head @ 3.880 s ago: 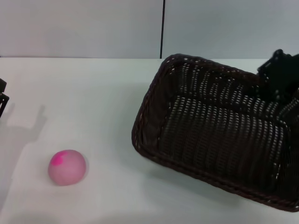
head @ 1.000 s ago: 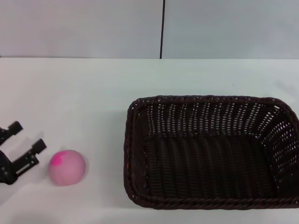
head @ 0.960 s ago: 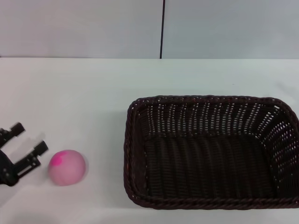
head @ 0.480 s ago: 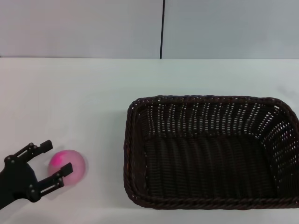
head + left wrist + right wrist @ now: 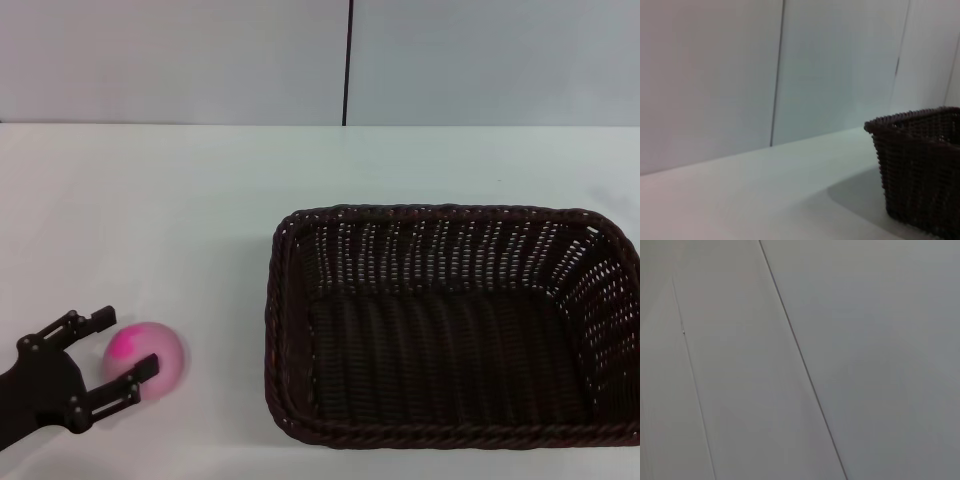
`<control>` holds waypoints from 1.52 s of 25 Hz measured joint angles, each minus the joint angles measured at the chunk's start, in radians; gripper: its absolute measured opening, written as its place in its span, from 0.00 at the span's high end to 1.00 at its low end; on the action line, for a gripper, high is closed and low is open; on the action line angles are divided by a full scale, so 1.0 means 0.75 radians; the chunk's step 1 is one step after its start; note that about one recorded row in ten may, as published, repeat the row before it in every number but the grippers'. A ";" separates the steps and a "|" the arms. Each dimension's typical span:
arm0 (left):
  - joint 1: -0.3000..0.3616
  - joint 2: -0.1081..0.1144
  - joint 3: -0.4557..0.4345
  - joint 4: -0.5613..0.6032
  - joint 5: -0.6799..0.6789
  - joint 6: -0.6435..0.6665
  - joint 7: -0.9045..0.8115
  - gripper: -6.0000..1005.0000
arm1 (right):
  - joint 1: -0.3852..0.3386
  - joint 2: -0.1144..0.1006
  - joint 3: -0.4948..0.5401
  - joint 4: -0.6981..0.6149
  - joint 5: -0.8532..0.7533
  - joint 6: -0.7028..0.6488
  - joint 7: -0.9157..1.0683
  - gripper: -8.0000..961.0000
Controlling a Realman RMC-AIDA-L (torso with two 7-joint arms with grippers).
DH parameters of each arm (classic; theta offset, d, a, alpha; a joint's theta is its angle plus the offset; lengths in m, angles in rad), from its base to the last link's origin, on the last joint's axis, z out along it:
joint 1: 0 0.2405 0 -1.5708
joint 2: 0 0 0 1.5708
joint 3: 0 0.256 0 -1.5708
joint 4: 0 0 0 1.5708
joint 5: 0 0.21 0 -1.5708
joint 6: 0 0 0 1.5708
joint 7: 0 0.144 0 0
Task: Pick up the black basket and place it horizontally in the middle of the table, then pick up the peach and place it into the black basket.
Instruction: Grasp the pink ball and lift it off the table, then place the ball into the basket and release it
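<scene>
The black basket (image 5: 450, 325) lies flat and lengthwise across the white table (image 5: 200, 200), right of centre, and it is empty. Its corner also shows in the left wrist view (image 5: 920, 170). The peach (image 5: 150, 355) sits on the table at the front left, apart from the basket. My left gripper (image 5: 130, 340) is open, with one finger on the peach's far side and one finger (image 5: 130, 378) on its near side. Whether the fingers touch the peach I cannot tell. My right gripper is out of view.
A grey panelled wall (image 5: 350, 60) with a dark vertical seam runs behind the table's far edge. The basket's right end reaches the head view's right edge. The right wrist view shows only wall panels (image 5: 800, 360).
The basket, earlier tilted in my right gripper, now lies flat, and the right arm has left the view. My left gripper has moved in from the left and straddles the peach.
</scene>
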 joint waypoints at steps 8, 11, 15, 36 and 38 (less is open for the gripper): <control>-0.027 0.002 0.098 0.014 0.003 -0.047 -0.032 0.26 | 0.005 0.001 -0.003 0.022 -0.001 0.004 -0.020 0.34; -0.033 0.001 0.132 0.012 -0.002 -0.052 -0.019 0.27 | 0.004 0.001 0.001 0.026 -0.001 0.003 -0.020 0.34; -0.033 0.003 0.120 0.014 -0.022 -0.042 -0.014 0.34 | 0.000 0.001 0.002 0.034 0.004 0.000 -0.020 0.34; -0.155 -0.005 0.157 -0.089 -0.360 0.303 -0.019 0.69 | 0.025 0.003 0.002 0.057 0.011 -0.032 -0.021 0.34; -0.190 -0.009 0.199 -0.130 -0.358 0.290 -0.002 0.71 | 0.027 0.003 0.002 0.058 0.011 -0.037 -0.021 0.34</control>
